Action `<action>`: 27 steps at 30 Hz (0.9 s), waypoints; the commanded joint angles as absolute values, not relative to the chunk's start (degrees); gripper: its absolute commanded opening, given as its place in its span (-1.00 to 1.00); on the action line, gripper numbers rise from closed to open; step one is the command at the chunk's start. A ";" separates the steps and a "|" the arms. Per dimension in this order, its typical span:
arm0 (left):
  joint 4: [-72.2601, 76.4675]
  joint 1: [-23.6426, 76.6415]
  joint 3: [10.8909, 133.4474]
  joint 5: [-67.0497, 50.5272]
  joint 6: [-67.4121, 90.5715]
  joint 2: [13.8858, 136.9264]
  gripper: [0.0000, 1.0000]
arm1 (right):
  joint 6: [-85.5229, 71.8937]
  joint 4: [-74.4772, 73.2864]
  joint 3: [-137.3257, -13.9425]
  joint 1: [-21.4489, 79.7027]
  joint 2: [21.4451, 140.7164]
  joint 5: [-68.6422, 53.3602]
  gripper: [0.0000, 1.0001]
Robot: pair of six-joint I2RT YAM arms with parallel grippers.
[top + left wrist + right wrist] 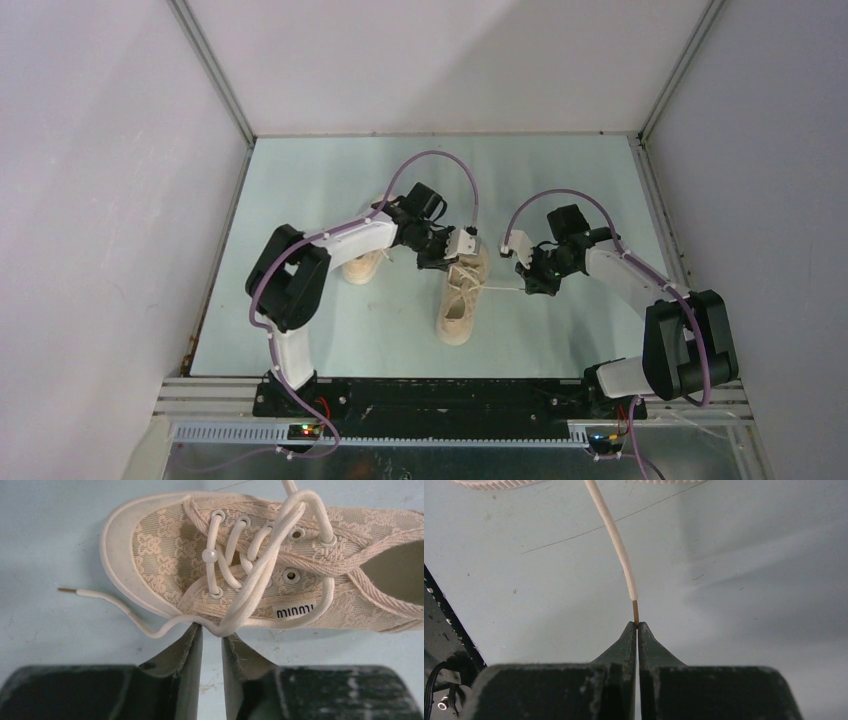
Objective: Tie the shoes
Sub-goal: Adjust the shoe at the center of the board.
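Pinching the lace tip [635,611] right of the shoe [458,305], my right jaws are pressed together; my left jaws, narrowly spread, sit just beside it.

White-black arms [360,238], purple cables [435,153] — dark scuffed claws [212,632].

A pale blue-green tabletop [330,330] fills the middle of the overhead view. It is enclosed on 3 sides by plain pale grey panels: a left wall [100,200], a back wall [440,60] and a right wall [760,150]. 2 slim metal posts rise from the far corners, a left post [212,70] and a right post [680,70]. An aluminium rail [200,392] runs along the near edge, with a white slotted cable duct [440,433] in front of it. Close up, the tabletop shows small specks and a thin dark scratch [574,536]. Lighting is soft and even.
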State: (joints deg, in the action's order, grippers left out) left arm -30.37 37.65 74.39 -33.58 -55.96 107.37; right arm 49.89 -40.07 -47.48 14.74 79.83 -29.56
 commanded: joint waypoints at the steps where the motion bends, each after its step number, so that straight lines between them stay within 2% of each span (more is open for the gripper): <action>1: -26.41 38.72 76.87 -35.42 -57.02 107.14 -0.63 | 49.15 -38.80 -47.37 14.54 79.64 -29.69 -1.00; 2: -26.56 38.75 76.80 -34.98 -56.99 107.01 -0.81 | 49.31 -38.99 -47.37 14.38 79.59 -29.39 -1.00; 4: -26.88 38.51 75.70 -32.42 -57.41 105.70 -0.97 | 49.68 -39.54 -47.37 13.50 79.31 -29.07 -1.00; 12: -30.53 34.58 67.50 -22.54 -55.85 96.42 -1.00 | 50.84 -40.49 -47.37 8.48 77.60 -28.78 -1.00; 22: -29.10 33.40 57.27 -20.58 -47.03 85.50 -0.99 | 51.21 -42.41 -45.67 7.00 76.04 -28.08 -1.00; 24: -23.06 33.40 54.35 -23.17 -45.01 83.48 -0.73 | 51.60 -43.21 -44.58 7.19 74.48 -29.62 -0.93; 25: -20.93 33.62 53.58 -24.24 -44.65 83.23 -0.52 | 51.66 -43.70 -44.24 7.53 74.15 -29.84 -0.84; 26: -18.97 33.82 53.69 -26.14 -44.63 83.76 -0.45 | 51.58 -43.95 -44.22 7.94 73.69 -30.11 -0.62; 27: -19.06 34.18 54.62 -27.09 -44.90 85.78 -0.35 | 51.66 -44.63 -44.43 8.77 73.36 -30.35 -0.52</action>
State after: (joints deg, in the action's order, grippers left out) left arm -26.92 33.43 54.28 -21.91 -47.97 85.62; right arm 50.74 -42.33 -44.49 7.42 76.31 -28.14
